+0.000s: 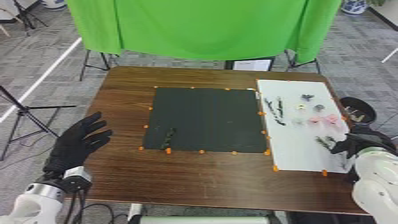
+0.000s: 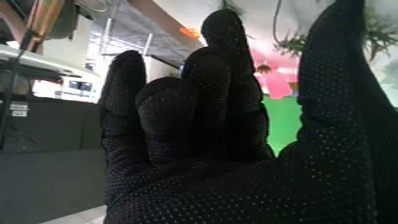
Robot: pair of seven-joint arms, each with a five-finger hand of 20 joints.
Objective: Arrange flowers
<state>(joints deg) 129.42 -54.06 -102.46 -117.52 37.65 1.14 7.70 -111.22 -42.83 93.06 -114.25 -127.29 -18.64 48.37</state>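
Flowers [image 1: 332,119] lie on white sheet [image 1: 293,150] near closed right hand [image 1: 362,142]; left hand [image 1: 75,146] spread

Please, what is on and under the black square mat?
On the black square mat, one thin dark green sprig lies close to the near-left corner; small orange pieces sit along its edges. What it covers cannot be seen.
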